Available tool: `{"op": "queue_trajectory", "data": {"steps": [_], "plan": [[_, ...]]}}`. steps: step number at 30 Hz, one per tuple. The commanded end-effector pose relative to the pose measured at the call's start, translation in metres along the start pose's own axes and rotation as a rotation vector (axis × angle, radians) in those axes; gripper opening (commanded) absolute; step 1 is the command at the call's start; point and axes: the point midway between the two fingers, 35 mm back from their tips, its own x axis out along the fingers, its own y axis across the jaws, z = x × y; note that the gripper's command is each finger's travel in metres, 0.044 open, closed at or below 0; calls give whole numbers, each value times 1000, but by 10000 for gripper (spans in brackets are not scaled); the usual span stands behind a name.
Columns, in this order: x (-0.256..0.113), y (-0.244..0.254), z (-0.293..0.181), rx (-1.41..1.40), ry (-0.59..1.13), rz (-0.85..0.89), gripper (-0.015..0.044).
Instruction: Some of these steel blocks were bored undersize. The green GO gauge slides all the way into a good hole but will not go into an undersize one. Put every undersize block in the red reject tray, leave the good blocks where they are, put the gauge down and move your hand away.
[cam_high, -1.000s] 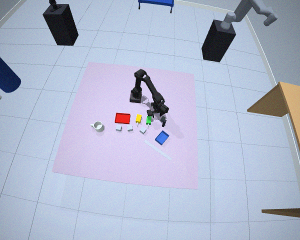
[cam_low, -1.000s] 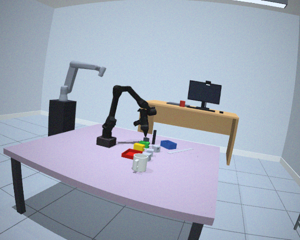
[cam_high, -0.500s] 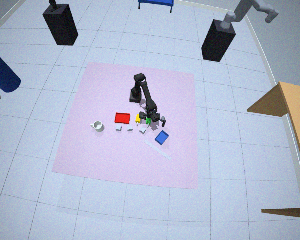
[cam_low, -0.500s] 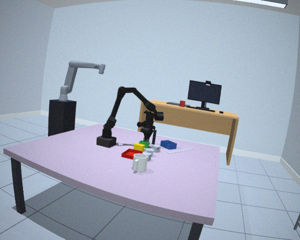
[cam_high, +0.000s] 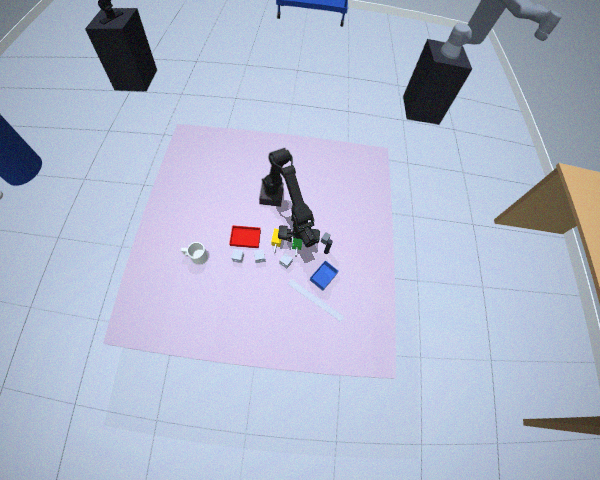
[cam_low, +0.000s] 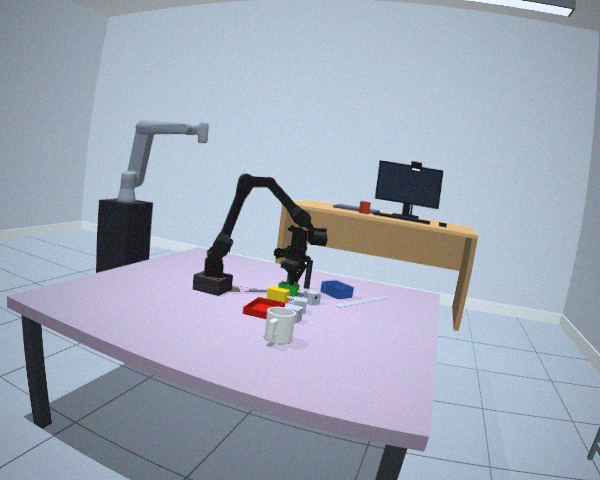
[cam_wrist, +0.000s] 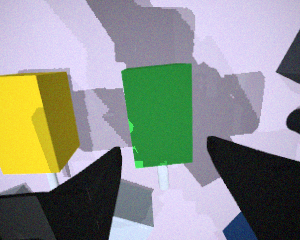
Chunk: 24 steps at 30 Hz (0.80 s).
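Observation:
My gripper (cam_high: 298, 236) (cam_low: 292, 280) (cam_wrist: 164, 147) is open and empty, pointing down over the green GO gauge (cam_high: 297, 244) (cam_low: 288, 288) (cam_wrist: 162, 115). In the wrist view the gauge's green handle lies between the two fingertips, not touched, with its pale pin toward the blocks. Three pale steel blocks stand in a row: a left block (cam_high: 237, 256) (cam_low: 297, 313), a middle block (cam_high: 259, 256) and a right block (cam_high: 285, 261) (cam_low: 313, 297) (cam_wrist: 132, 202). The red reject tray (cam_high: 245, 236) (cam_low: 249, 311) is empty, left of the gauges. The bore sizes cannot be told.
A yellow gauge (cam_high: 275, 237) (cam_low: 277, 293) (cam_wrist: 20, 125) lies close beside the green one. A grey-headed tool with a black handle (cam_high: 327, 247) (cam_low: 308, 274), a blue tray (cam_high: 324, 275) (cam_low: 336, 289), a pale strip (cam_high: 316, 300) (cam_low: 361, 301) and a mug (cam_high: 197, 252) (cam_low: 280, 326) are around.

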Motion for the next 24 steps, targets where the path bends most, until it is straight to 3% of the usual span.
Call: {"op": "queue_trajectory", "data": {"steps": [1, 24], "plan": [[7, 0, 0, 5, -3, -2, 300], [38, 1, 1, 5, -4, -1, 300]]}}
